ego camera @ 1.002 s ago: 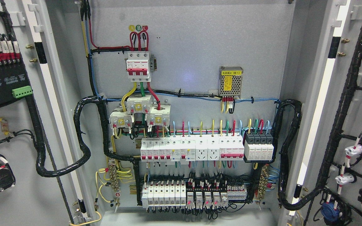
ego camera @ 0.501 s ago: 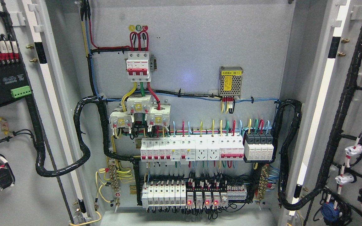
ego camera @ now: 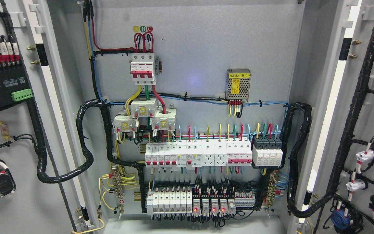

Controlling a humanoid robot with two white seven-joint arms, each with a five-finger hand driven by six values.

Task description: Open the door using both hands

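both doors (ego camera: 15, 136) open; round labels (ego camera: 143, 29) read a, b, c.

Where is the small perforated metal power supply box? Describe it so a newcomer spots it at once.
Look at the grey back panel of the open electrical cabinet, between the two swung-open doors. Right of centre and above the long row of white breakers, the small perforated metal power supply box sits alone. Unlike its plastic neighbours, it has a mesh casing and yellow labels.

You can read three round stickers (ego camera: 143, 29), upper centre: yellow A, green B, red C. The yellow label (ego camera: 239, 75) on the mesh box ends in "(B1)"; other print is illegible.
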